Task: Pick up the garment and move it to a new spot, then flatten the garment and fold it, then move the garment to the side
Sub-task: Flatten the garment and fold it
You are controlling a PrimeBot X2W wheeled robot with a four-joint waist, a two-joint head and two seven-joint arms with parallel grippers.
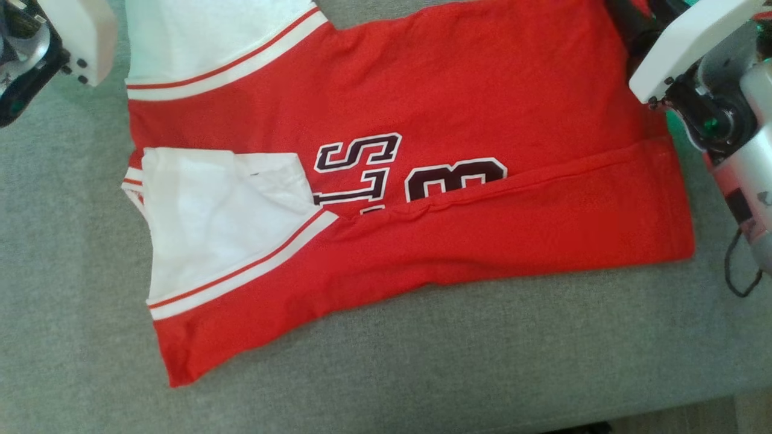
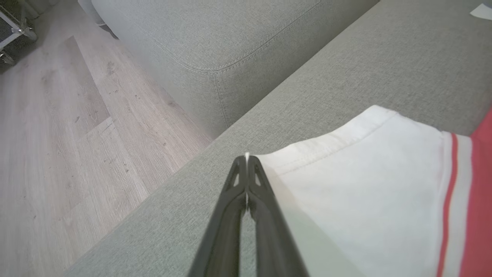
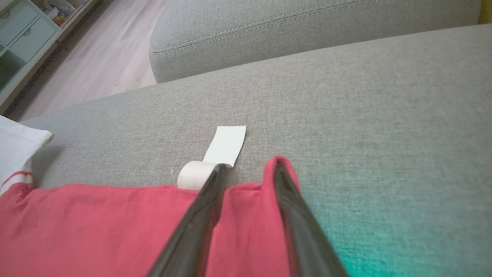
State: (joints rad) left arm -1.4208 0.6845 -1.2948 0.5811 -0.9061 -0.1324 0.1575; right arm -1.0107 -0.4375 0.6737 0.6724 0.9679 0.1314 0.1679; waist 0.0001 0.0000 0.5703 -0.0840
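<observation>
- Fingers (image 2: 230, 200) of the left gripper (image 2: 246, 157) were pinched shut on the hem corner of a white sleeve (image 2: 369, 184), near the sofa (image 1: 422, 361) edge.
- Jersey (image 1: 470, 84), red with white sleeves, lay spread on the grey sofa, its near side folded up over part of the dark lettering.
- Right gripper (image 3: 248, 165) stood with jaws apart astride the red hem, cloth between them and a paper roll (image 3: 226, 148) just beyond.
</observation>
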